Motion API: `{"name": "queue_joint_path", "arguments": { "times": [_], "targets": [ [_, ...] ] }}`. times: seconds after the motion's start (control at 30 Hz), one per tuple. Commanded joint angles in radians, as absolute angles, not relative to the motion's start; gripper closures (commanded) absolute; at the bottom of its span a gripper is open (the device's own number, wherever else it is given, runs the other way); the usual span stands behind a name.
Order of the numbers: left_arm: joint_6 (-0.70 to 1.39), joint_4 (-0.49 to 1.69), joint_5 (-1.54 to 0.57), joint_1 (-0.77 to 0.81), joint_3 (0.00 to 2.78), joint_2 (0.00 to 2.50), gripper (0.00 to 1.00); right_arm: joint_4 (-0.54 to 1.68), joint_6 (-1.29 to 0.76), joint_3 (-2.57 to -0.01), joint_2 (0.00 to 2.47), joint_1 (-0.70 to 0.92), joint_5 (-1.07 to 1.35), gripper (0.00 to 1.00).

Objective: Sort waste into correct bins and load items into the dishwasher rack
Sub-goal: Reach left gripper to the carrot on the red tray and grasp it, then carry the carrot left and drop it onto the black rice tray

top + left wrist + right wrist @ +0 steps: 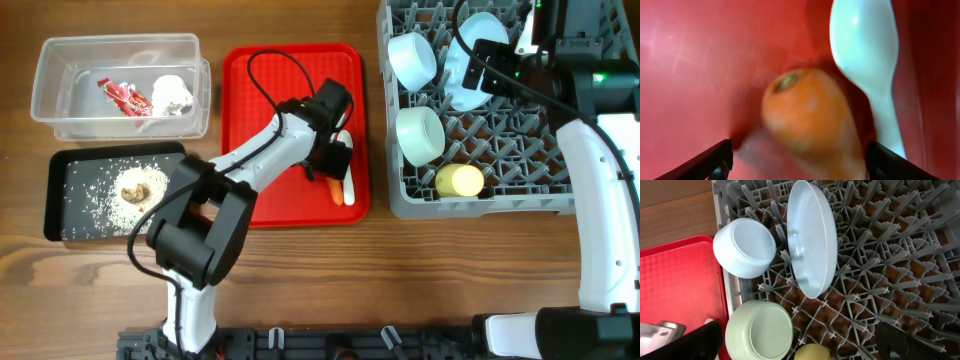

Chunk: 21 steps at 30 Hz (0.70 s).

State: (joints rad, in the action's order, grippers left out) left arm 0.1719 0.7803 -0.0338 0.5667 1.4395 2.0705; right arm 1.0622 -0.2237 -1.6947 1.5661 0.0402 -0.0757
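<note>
My left gripper (335, 162) is open and low over the red tray (285, 70), its fingers either side of the orange carrot (333, 187). In the left wrist view the carrot (810, 120) fills the space between the open jaws (800, 165), and the white spoon (865, 50) lies just right of it. My right gripper (482, 62) is open and empty above the grey dishwasher rack (520, 160). The rack holds the pale blue plate (810, 240) on edge, two bowls (745, 247) (760, 332) and the yellow cup (459, 181).
The clear tub (60, 60) at the back left holds the red-and-white wrapper (125, 97) and the white tissue (172, 93). The black tray (60, 205) in front of it holds rice grains (100, 185) and the brownish food lump (138, 187).
</note>
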Motion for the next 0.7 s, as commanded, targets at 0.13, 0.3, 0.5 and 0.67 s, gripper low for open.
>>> {"name": "queue_joint_path", "arguments": {
  "times": [0.13, 0.3, 0.5, 0.67],
  "targets": [
    [0.134, 0.770, -0.024, 0.560, 1.439, 2.105, 0.32, 1.065, -0.236, -1.696, 1.554, 0.041, -0.089, 0.00],
    [0.154, 0.849, -0.024, 0.558, 1.439, 2.106, 0.47, 1.067, -0.236, -1.696, 1.554, 0.041, -0.089, 0.00],
    [0.305, 0.962, -0.024, 0.558, 1.439, 2.106, 0.60, 1.066, -0.236, -1.696, 1.554, 0.041, -0.089, 0.00],
    [0.349, 0.957, -0.016, 0.558, 1.439, 2.106, 0.76, 1.066, -0.236, -1.696, 1.554, 0.041, -0.089, 0.00]
  ]
}}
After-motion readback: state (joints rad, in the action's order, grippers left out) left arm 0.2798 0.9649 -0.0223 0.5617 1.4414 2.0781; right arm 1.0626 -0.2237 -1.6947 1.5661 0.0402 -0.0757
